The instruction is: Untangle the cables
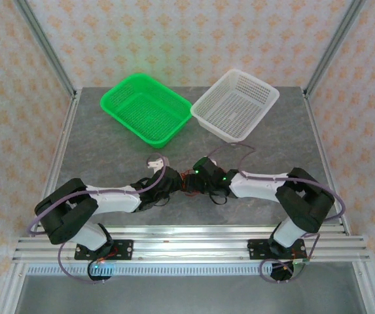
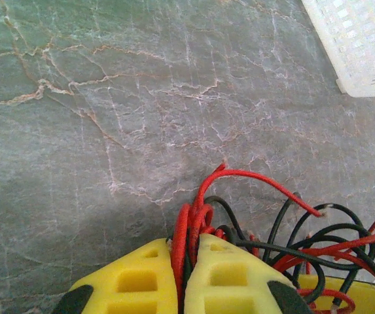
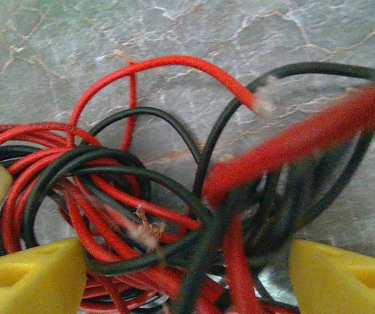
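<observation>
The cables (image 1: 186,182) are a tangle of thin red and black wires on the grey marble table, between the two arms. In the left wrist view, my left gripper (image 2: 186,254) is shut on a bundle of red cables (image 2: 197,222), with one black strand pinched between the yellow fingers (image 2: 135,281). Red and black loops spread out to its right. In the right wrist view, my right gripper (image 3: 187,265) is open. Its yellow fingers (image 3: 33,275) stand wide apart on either side of the knotted cables (image 3: 141,196). From above, the left gripper (image 1: 176,182) and the right gripper (image 1: 198,180) almost meet.
A green basket (image 1: 146,108) and a white basket (image 1: 235,104) stand side by side at the back of the table (image 1: 108,150). The white basket's corner (image 2: 360,46) shows in the left wrist view. Aluminium frame posts rise at the back corners.
</observation>
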`<action>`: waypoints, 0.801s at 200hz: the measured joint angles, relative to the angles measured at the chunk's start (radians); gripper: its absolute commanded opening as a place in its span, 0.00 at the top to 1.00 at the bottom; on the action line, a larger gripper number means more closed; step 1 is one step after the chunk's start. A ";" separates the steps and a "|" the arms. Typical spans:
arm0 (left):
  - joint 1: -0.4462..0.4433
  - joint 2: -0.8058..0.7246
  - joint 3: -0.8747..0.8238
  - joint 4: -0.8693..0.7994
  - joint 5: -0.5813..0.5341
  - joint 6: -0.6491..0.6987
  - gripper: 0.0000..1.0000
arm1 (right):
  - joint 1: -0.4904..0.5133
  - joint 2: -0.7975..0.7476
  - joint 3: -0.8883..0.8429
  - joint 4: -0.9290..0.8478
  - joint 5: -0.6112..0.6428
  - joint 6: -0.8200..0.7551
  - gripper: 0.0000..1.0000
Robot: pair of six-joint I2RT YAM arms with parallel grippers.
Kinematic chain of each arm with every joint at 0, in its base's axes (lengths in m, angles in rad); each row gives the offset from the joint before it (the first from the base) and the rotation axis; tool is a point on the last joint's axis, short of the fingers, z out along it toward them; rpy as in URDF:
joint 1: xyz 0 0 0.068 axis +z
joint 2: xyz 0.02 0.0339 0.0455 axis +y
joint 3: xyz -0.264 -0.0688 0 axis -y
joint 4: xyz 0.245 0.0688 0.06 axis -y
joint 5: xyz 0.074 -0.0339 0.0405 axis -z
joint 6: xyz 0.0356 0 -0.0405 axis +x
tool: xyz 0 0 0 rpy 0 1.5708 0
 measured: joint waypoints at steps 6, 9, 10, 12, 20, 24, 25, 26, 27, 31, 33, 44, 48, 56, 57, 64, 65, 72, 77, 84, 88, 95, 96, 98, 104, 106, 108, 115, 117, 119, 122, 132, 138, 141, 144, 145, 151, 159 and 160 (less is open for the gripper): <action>0.000 0.002 0.000 0.002 0.001 -0.003 1.00 | 0.000 0.002 0.000 0.003 0.003 -0.008 0.35; 0.000 0.003 0.000 0.003 0.002 -0.005 1.00 | 0.000 0.002 0.000 0.005 0.004 -0.005 0.37; 0.000 0.003 0.000 0.003 0.003 -0.006 1.00 | 0.000 0.002 0.000 0.006 0.004 -0.005 0.38; 0.000 0.004 0.000 0.004 0.003 -0.006 1.00 | 0.000 0.005 0.000 0.010 0.005 -0.014 0.39; 0.000 0.004 0.000 0.006 0.003 -0.007 1.00 | 0.000 0.013 -0.001 0.027 0.006 -0.019 0.45; 0.000 0.005 -0.001 0.007 0.003 -0.008 1.00 | 0.000 0.018 -0.001 0.035 0.007 -0.023 0.47; 0.000 0.005 -0.001 0.007 0.003 -0.008 1.00 | 0.000 0.019 -0.001 0.037 0.009 -0.025 0.48; 0.000 0.005 -0.001 0.008 0.004 -0.008 1.00 | 0.000 0.020 -0.001 0.038 0.010 -0.024 0.48; 0.000 0.006 -0.001 0.010 0.004 -0.009 1.00 | 0.000 0.021 -0.001 0.040 0.010 -0.020 0.49; 0.000 0.006 -0.002 0.011 0.003 -0.009 1.00 | 0.000 0.022 -0.003 0.043 0.012 -0.026 0.50; 0.000 0.007 -0.002 0.013 0.004 -0.009 1.00 | 0.000 0.023 -0.004 0.045 0.012 -0.027 0.51; 0.000 0.007 -0.006 0.021 0.005 -0.009 1.00 | 0.000 0.023 -0.015 0.066 0.017 -0.034 0.56; 0.000 0.007 -0.008 0.026 0.005 -0.009 1.00 | 0.000 0.023 -0.019 0.076 0.018 -0.034 0.57; 0.000 0.007 -0.014 0.032 0.006 -0.009 1.00 | 0.000 0.023 -0.028 0.098 0.017 -0.042 0.61; 0.000 0.007 -0.014 0.034 0.006 -0.009 1.00 | 0.000 0.023 -0.028 0.100 0.018 -0.043 0.61; 0.001 0.005 -0.022 0.042 0.006 -0.009 1.00 | 0.000 0.024 -0.034 0.119 0.018 -0.048 0.65; 0.001 0.005 -0.023 0.043 0.006 -0.009 1.00 | 0.000 0.024 -0.035 0.122 0.018 -0.053 0.65; 0.001 0.003 -0.030 0.049 0.008 -0.009 1.00 | 0.000 0.024 -0.042 0.138 0.018 -0.063 0.69; 0.001 0.000 -0.035 0.053 0.011 -0.008 1.00 | 0.000 0.024 -0.047 0.148 0.018 -0.064 0.73; 0.001 -0.005 -0.040 0.057 0.016 -0.006 1.00 | 0.000 0.024 -0.055 0.163 0.019 -0.074 0.79; 0.001 -0.008 -0.043 0.060 0.019 -0.006 1.00 | 0.000 0.024 -0.061 0.172 0.019 -0.079 0.82; 0.001 -0.013 -0.045 0.062 0.023 -0.005 1.00 | 0.000 0.024 -0.073 0.193 0.019 -0.084 0.89; 0.001 -0.013 -0.045 0.063 0.023 -0.005 1.00 | 0.000 0.024 -0.074 0.196 0.019 -0.085 0.90; 0.001 -0.014 -0.045 0.063 0.024 -0.005 1.00 | 0.000 0.024 -0.077 0.202 0.019 -0.095 0.92; 0.001 -0.019 -0.049 0.070 0.027 -0.005 1.00 | 0.000 0.022 -0.085 0.216 0.020 -0.097 0.97; 0.001 -0.021 -0.051 0.072 0.031 -0.004 1.00 | 0.000 0.021 -0.087 0.222 0.020 -0.105 0.99; 0.001 -0.022 -0.053 0.075 0.032 -0.004 1.00 | 0.000 0.019 -0.090 0.227 0.021 -0.105 1.00; 0.001 -0.027 -0.060 0.084 0.037 -0.003 1.00 | 0.000 0.015 -0.098 0.243 0.023 -0.108 1.00; 0.001 -0.028 -0.061 0.087 0.039 -0.002 0.99 | 0.000 0.014 -0.100 0.244 0.023 -0.110 1.00; 0.001 -0.029 -0.063 0.088 0.041 -0.002 0.97 | 0.000 0.013 -0.102 0.248 0.024 -0.117 1.00; 0.001 -0.032 -0.067 0.092 0.045 -0.001 0.94 | 0.000 0.011 -0.106 0.252 0.026 -0.115 1.00; 0.001 -0.039 -0.078 0.104 0.053 0.002 0.82 | 0.000 0.003 -0.116 0.262 0.029 -0.124 1.00; 0.001 -0.046 -0.085 0.109 0.060 0.002 0.75 | 0.000 -0.004 -0.123 0.268 0.031 -0.132 1.00; 0.001 -0.050 -0.088 0.109 0.065 0.014 0.71 | 0.000 -0.008 -0.127 0.271 0.033 -0.135 1.00; 0.001 -0.054 -0.091 0.110 0.070 0.010 0.68 | 0.001 -0.013 -0.132 0.275 0.037 -0.141 1.00; 0.001 -0.057 -0.092 0.111 0.072 0.006 0.67 | 0.001 -0.014 -0.133 0.275 0.037 -0.142 1.00; 0.000 -0.069 -0.100 0.112 0.079 0.015 0.61 | 0.000 -0.024 -0.145 0.283 0.045 -0.150 1.00; 0.000 -0.089 -0.108 0.111 0.088 0.019 0.55 | -0.003 -0.040 -0.162 0.293 0.055 -0.161 1.00; 0.000 -0.092 -0.108 0.110 0.089 0.023 0.54 | -0.003 -0.043 -0.164 0.294 0.056 -0.163 1.00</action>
